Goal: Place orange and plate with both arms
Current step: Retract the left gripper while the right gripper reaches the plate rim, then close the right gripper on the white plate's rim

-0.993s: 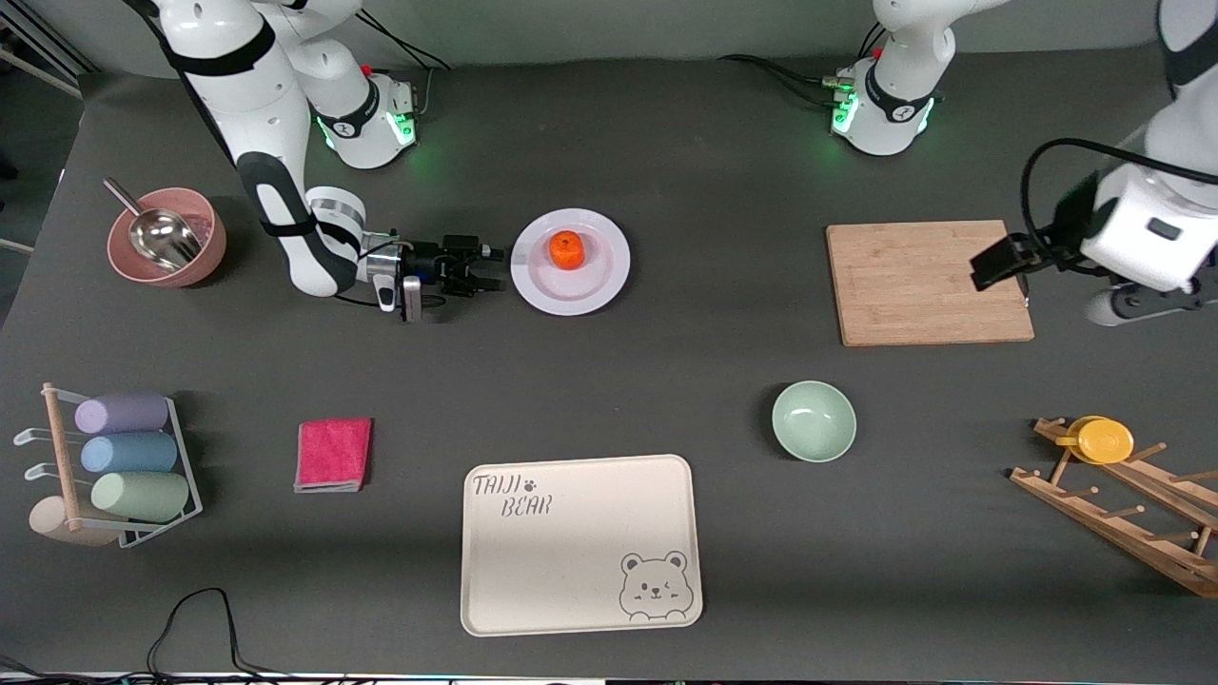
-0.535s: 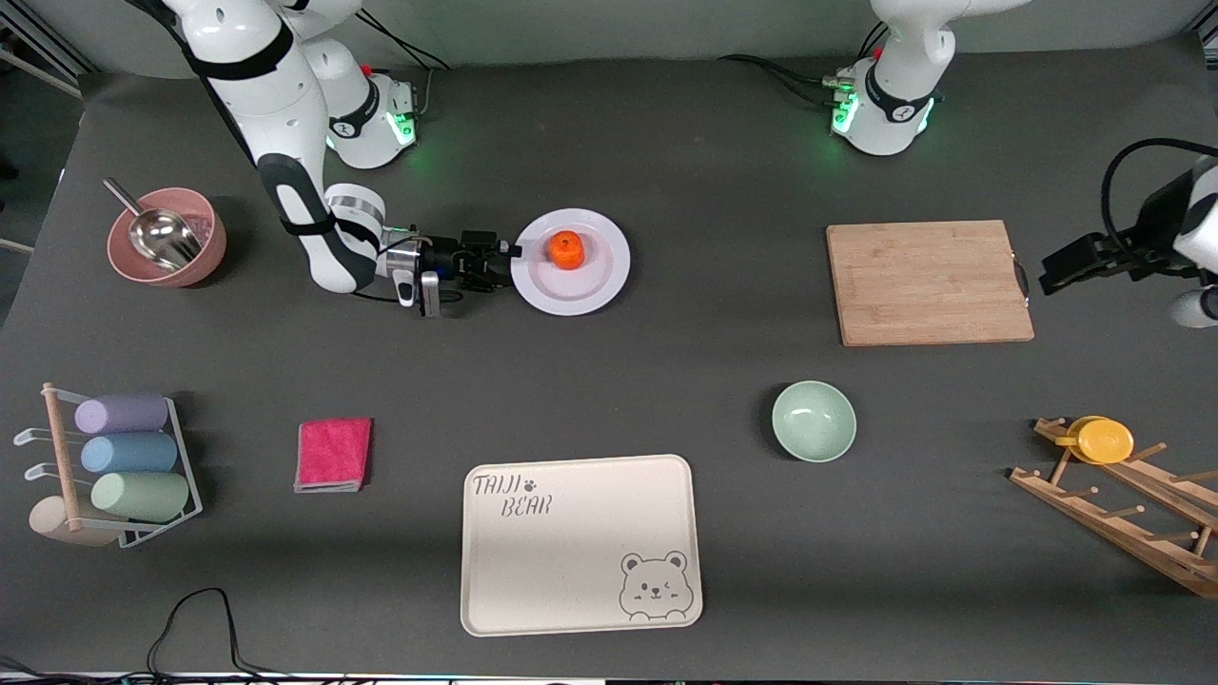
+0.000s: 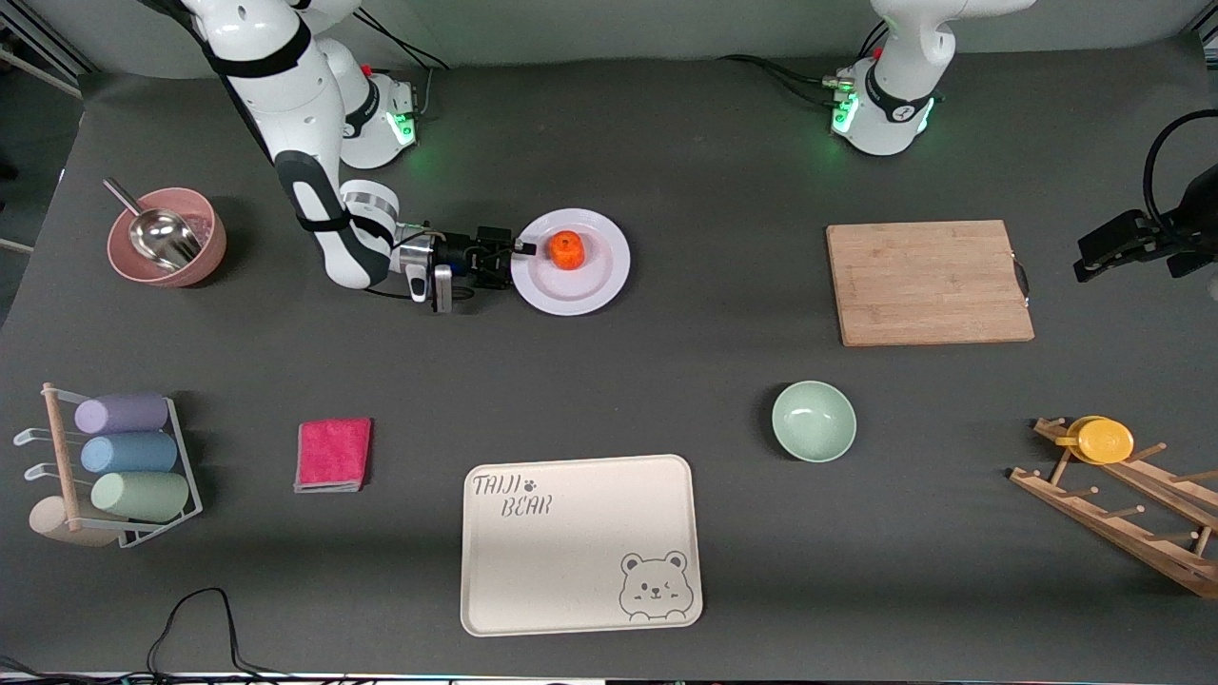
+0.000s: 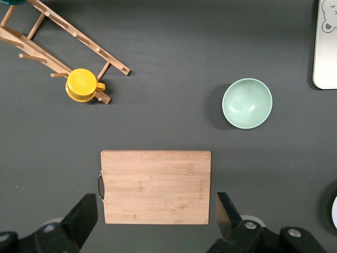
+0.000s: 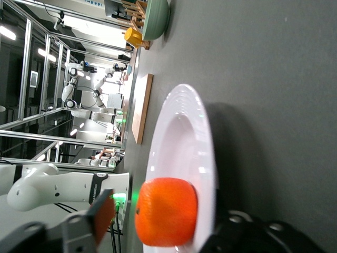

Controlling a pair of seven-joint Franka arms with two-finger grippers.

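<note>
**Right claw at the plate's rim, orange on the plate**

The one legible piece of writing is "TAIJI BEAR" with a paw print, printed at the eleven o'clock corner of the cream tray (image 3: 571, 571); a winking bear face sits at its five o'clock corner; no other label can be read.

The orange (image 3: 567, 249) is small, round and bright, with a dark stem dimple on top; it rests on the plate (image 3: 595, 281), slightly toward eleven o'clock of the plate's centre; the plate is round, glossy and pale lavender-white, with a wide rim, and it lies flat on the dark table, farther from the front camera than the tray.

The right gripper (image 3: 514, 255) lies low at the plate's nine o'clock edge, reaching in sideways; its jaws are parted, one finger above the rim and one beneath, with a gap to the plate showing in the right wrist view; the orange sits just past the upper fingertip, apart from it.

The left arm waits; the left gripper (image 4: 155, 203) hangs in the air at the three o'clock side of the cutting board (image 3: 928, 281) in the front view, its fingers spread wide and holding nothing.
</note>
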